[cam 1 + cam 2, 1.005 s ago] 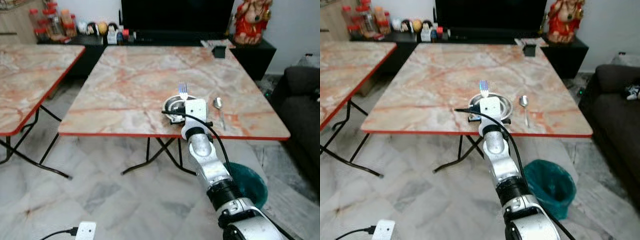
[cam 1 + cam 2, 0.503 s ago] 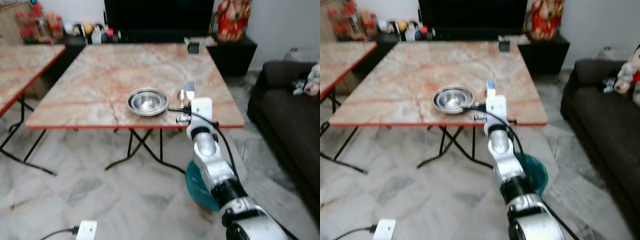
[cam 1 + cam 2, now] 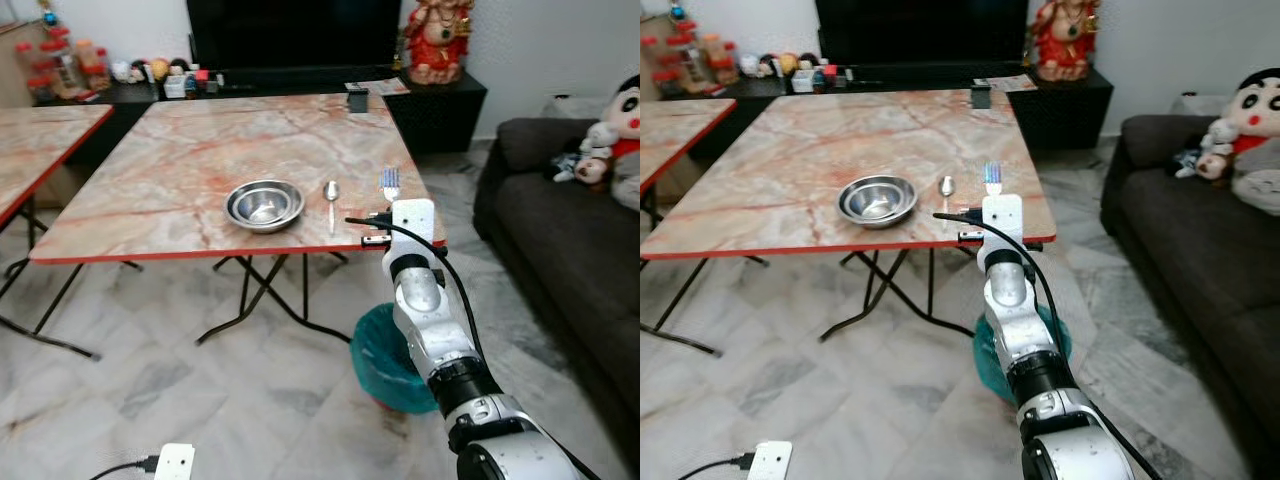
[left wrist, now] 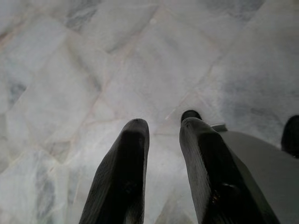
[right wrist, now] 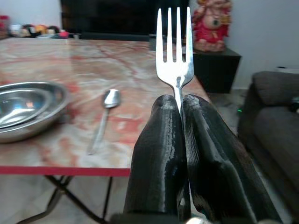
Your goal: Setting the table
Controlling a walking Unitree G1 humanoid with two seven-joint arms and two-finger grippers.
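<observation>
Beside the spoon (image 3: 331, 192), the right gripper (image 5: 180, 105) holds a fork (image 5: 175, 60) upright.

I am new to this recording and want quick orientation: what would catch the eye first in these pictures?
The fork stands upright, pinched in the right gripper, near the right edge of the marble table. On that table a steel bowl lies with a spoon just to its right.

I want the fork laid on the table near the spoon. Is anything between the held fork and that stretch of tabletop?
Nothing visible blocks it. The right gripper holds the fork upright near the table edge; the marble right of the spoon is bare, and the bowl sits on the spoon's other side.
</observation>
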